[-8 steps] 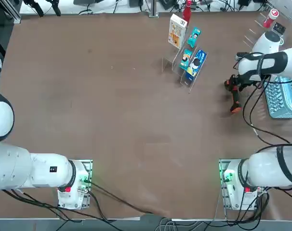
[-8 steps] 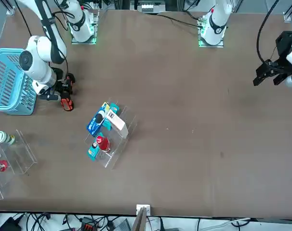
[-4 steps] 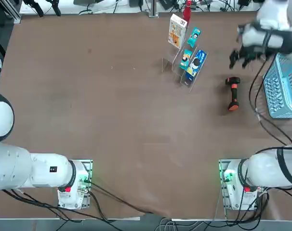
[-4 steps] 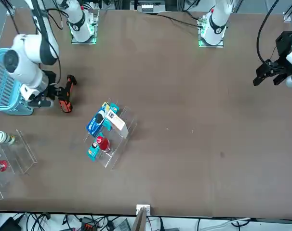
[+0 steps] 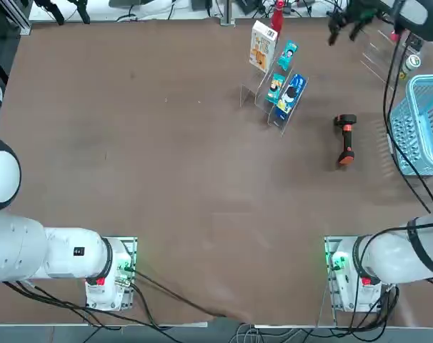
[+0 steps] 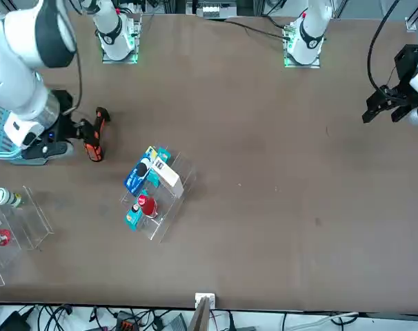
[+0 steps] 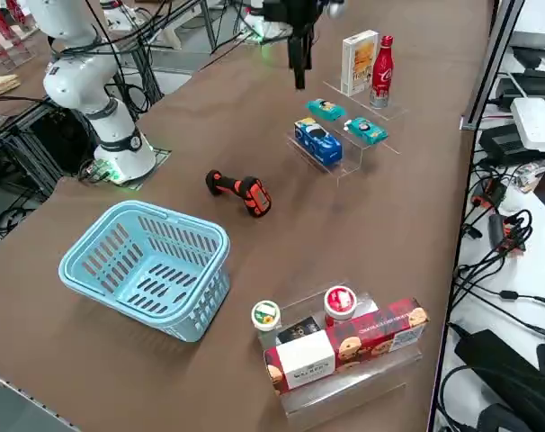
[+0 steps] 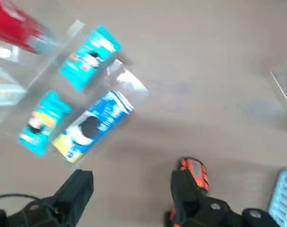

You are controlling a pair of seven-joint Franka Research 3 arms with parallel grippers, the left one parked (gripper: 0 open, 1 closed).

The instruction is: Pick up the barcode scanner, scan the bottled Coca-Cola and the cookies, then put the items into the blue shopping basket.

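The barcode scanner (image 5: 345, 140) (image 6: 93, 134) (image 7: 241, 191) lies on its side on the brown table, with nothing holding it. My right gripper (image 5: 344, 19) (image 7: 299, 63) (image 8: 134, 194) hangs open and empty high over the table, beyond the scanner and near the clear display stand. In the wrist view the scanner's orange handle (image 8: 193, 169) shows behind one finger (image 8: 186, 194). The cookies carton (image 5: 263, 44) (image 7: 358, 61) and the bottled Coca-Cola (image 5: 277, 14) (image 7: 381, 61) stand upright at the stand's far end. The blue shopping basket (image 5: 420, 136) (image 7: 147, 265) sits to the right of the scanner.
A blue packet (image 7: 317, 141) (image 8: 91, 125) and two small teal packets (image 7: 367, 131) sit on the same stand. A second clear stand (image 7: 344, 346) at the table's right edge holds capped bottles and red cookie boxes. Cables trail from the right arm past the basket.
The right gripper opened off the scanner, rose and swung away toward the table's far edge. The scanner stays lying on the table.
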